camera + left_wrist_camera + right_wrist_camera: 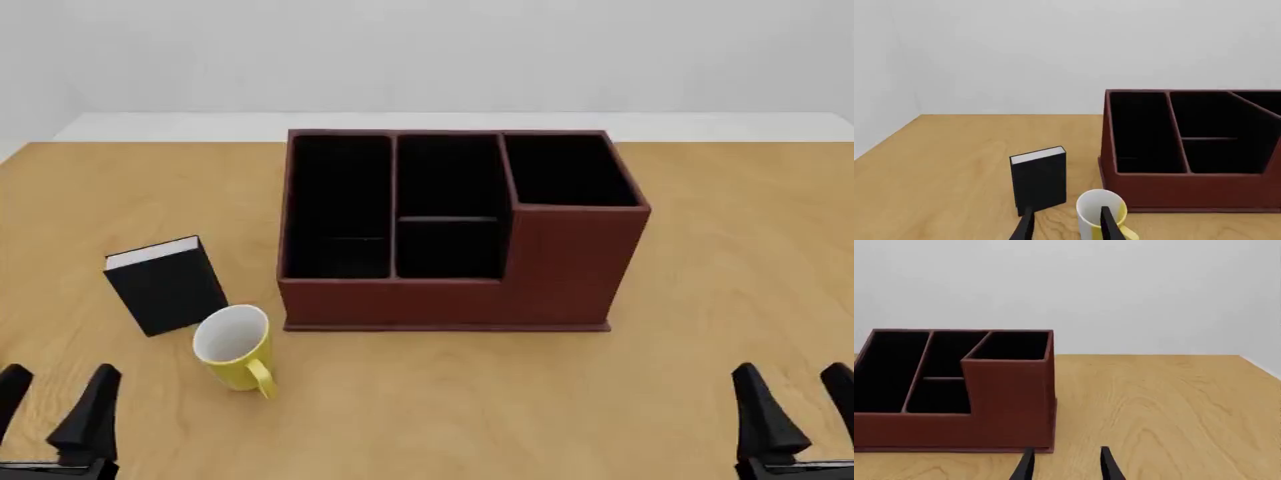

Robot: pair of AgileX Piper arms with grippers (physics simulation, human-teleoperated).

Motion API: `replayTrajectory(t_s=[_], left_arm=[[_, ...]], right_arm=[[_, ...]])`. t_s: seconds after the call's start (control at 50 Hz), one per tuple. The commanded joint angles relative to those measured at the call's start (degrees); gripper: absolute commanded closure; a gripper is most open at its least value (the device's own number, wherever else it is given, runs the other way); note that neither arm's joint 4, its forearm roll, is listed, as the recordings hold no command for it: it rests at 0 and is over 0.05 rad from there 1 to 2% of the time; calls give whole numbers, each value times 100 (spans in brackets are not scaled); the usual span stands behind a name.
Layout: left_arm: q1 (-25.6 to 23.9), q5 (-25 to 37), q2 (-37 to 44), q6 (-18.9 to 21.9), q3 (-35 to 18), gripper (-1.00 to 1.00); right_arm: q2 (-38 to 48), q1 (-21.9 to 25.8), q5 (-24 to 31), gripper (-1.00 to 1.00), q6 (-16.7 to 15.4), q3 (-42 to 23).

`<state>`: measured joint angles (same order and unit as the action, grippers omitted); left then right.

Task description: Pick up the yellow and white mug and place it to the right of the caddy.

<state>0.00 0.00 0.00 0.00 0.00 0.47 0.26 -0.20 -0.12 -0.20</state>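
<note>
The yellow and white mug (235, 346) is seen standing upright on the table (694, 260), near its front edge toward the left, just off the caddy's (454, 235) front left corner and free of both grippers. A small black book (166, 284) is stood just beside it, on the left. The left gripper (54, 410) and right gripper (797, 405) are held at the front corners, jaws parted, nothing grasped.

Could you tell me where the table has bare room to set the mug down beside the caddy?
Bare wood borders the caddy on the side of its taller end, ahead of the right gripper. Another bare strip runs along its near wall. The opposite side is crowded: the black book and yellow and white mug stand close together there.
</note>
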Motion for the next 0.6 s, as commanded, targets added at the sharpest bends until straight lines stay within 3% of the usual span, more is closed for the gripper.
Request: replayTrajectory(t_s=[0.02,0.26,0.36,0.6], left_arm=[[0,0,0,0,0,-100],[0,0,0,0,0,-100],[0,0,0,0,0,-100],[0,0,0,0,0,-100]], right_arm=[[-42,8,131,-100,-76,-88],[-45,105,273,-100,-118,-64],[-46,406,259,-100,-310,-56],[-39,1326,594,-100,-210,-194]])
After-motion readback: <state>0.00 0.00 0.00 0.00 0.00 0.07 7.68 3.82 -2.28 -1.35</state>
